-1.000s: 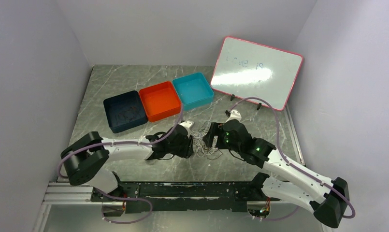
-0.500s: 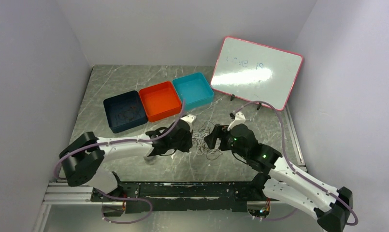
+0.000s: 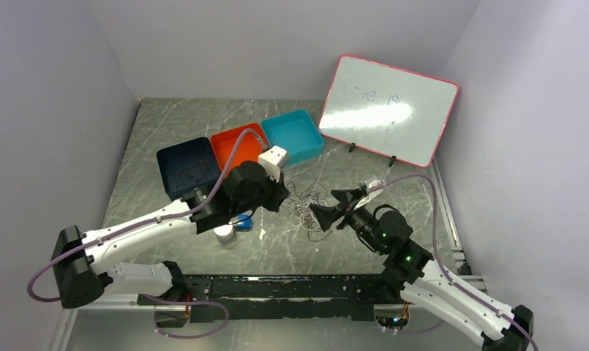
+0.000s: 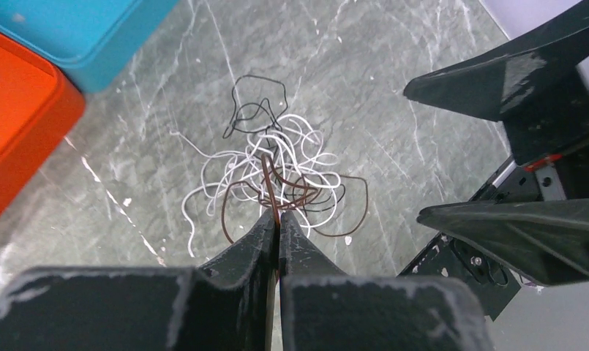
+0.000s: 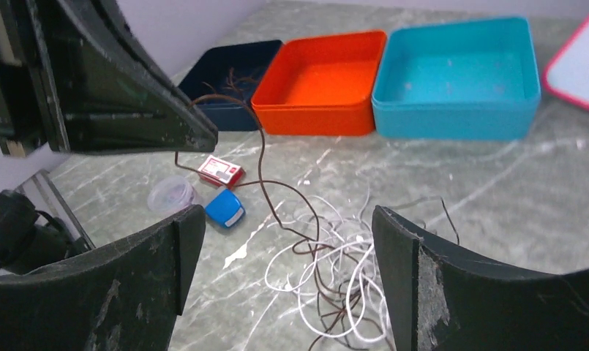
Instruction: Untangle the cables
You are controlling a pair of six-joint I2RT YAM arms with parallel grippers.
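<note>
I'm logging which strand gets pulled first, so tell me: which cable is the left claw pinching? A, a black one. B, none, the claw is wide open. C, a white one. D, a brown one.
D: in the left wrist view the left claw is shut on a brown cable that runs from the tangle straight into its closed tips.

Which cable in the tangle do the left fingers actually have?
The brown cable: it alone runs up into the shut left fingers. The white cable and black cable lie loose, ungripped.
</note>
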